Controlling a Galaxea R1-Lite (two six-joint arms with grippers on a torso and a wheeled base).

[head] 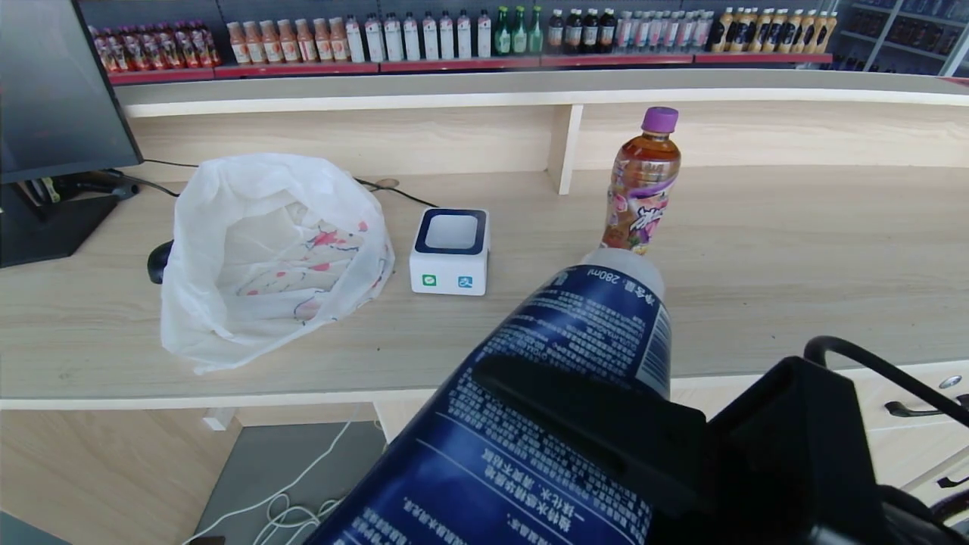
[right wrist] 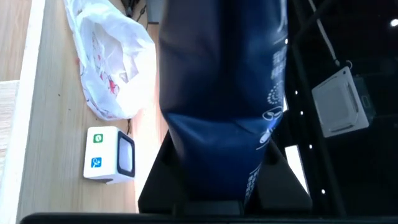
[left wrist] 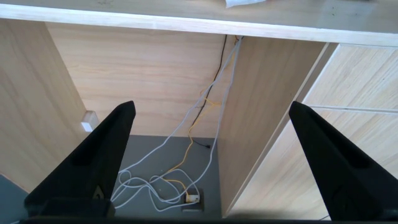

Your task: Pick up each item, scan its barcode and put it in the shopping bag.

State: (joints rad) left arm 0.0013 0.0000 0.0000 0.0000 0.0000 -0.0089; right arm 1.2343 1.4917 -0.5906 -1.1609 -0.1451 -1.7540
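Observation:
Close in front of the head camera, my right gripper (head: 545, 409) is shut on a dark blue bottle (head: 530, 393) with a white cap end, held tilted above the counter's front edge. The right wrist view has the same blue bottle (right wrist: 217, 74) clamped between the fingers (right wrist: 273, 180). A white scanner box (head: 450, 251) with a dark-framed window sits mid-counter. To its left lies an open white plastic shopping bag (head: 265, 250). A tea bottle (head: 642, 185) with a purple cap stands upright right of the scanner. My left gripper (left wrist: 211, 109) hangs open just off the counter's front edge, holding nothing.
The wooden counter (head: 795, 288) has a raised back ledge and a short divider (head: 564, 147). A monitor (head: 53, 83) stands at the far left, with a dark mouse (head: 157, 261) beside the bag. Cables (left wrist: 180, 174) lie on the floor under the counter. Drink shelves (head: 454, 34) run behind.

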